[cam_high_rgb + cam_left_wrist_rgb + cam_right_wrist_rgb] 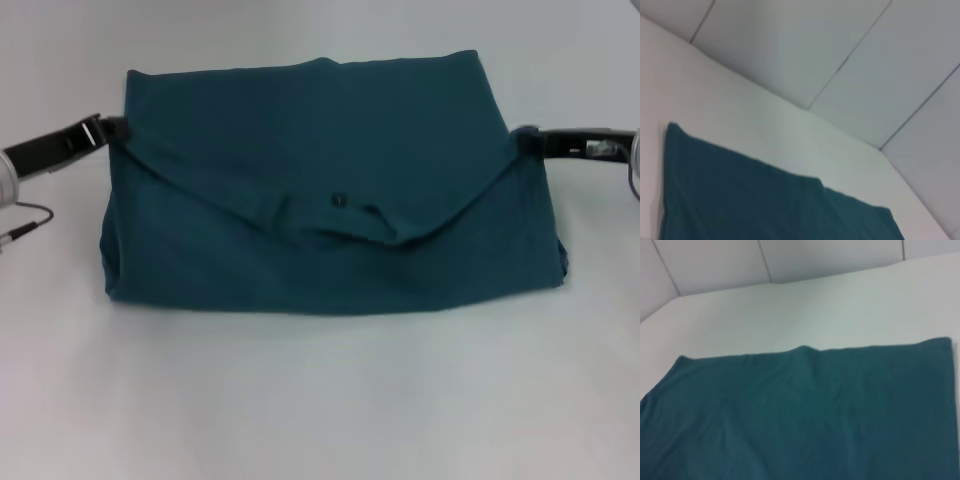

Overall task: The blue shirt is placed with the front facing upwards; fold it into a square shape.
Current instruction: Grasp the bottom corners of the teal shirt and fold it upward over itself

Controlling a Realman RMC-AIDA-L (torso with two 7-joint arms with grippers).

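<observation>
The blue shirt (300, 270) lies across the middle of the white table as a wide, plain teal bundle with no lettering showing. Its top layer sags in a V toward the front, and a small black spot (338, 200) sits near the V's low point. My left gripper (118, 131) is at the shirt's left edge and my right gripper (524, 141) at its right edge, each shut on a corner of the sagging layer. The wrist views show the flat teal cloth of the shirt (765, 205) (805, 410) and its far edge.
The white table (320, 400) runs on in front of and behind the shirt. A thin cable (25, 225) hangs by my left arm. Pale panelled walls (840, 50) (715, 260) rise just past the table's far edge.
</observation>
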